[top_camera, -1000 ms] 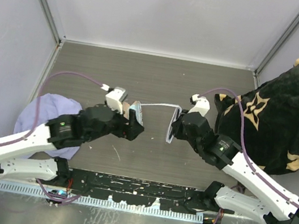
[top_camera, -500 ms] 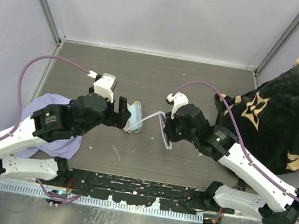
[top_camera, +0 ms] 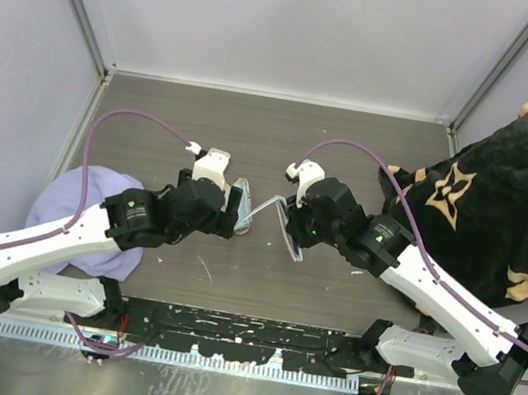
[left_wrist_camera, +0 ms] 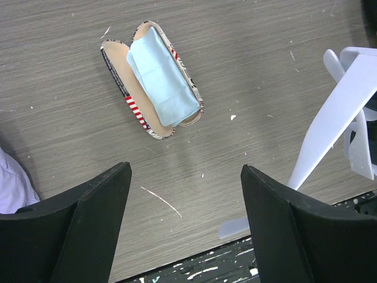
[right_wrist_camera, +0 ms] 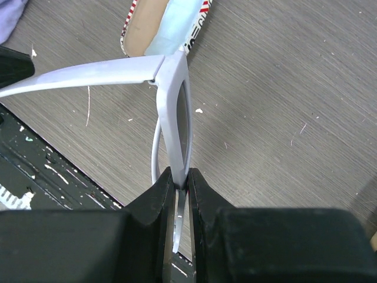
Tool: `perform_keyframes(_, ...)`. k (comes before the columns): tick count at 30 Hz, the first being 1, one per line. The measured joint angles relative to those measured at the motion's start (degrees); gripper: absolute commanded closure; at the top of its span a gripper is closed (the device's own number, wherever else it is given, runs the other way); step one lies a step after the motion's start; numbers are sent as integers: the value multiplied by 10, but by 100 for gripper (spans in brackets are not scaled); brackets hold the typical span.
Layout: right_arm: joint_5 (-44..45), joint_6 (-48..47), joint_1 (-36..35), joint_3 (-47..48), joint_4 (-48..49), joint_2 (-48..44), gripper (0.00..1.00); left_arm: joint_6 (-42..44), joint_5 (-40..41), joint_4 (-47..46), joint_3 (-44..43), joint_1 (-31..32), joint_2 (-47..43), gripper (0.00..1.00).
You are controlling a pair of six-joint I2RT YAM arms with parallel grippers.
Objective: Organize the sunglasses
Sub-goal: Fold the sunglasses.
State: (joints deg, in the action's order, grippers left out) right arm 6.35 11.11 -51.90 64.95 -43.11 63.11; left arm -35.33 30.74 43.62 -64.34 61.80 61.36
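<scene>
Two tools over a grey wood-grain bench (top_camera: pixel 254 135) walled in plain white panels (top_camera: pixel 292 30). At centre, right tool (right_wrist_camera: pixel 178 177) clamped on the sunglasses (right_wrist_camera: pixel 175 112), in the air just beside the open striped case (left_wrist_camera: pixel 136 110); left tool (left_wrist_camera: pixel 185 194) wide, empty. At left, lilac cloth (top_camera: pixel 61 199); at right, black floral blanket (top_camera: pixel 507 198).

White sunglasses (right_wrist_camera: pixel 169 106), red-and-white striped case (left_wrist_camera: pixel 134 109), light blue cloth (left_wrist_camera: pixel 162 79), grey woodgrain table (left_wrist_camera: pixel 265 53)
</scene>
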Motion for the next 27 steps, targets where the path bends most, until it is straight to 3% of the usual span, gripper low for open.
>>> perform_keyframes(16, -1, 32, 0, 16, -2, 50, 100, -9, -4, -19, -2, 0, 77, 25)
perform_keyframes(27, -3, 117, 0, 20, 27, 56, 100, -13, -31, -44, -10, 0, 111, 28)
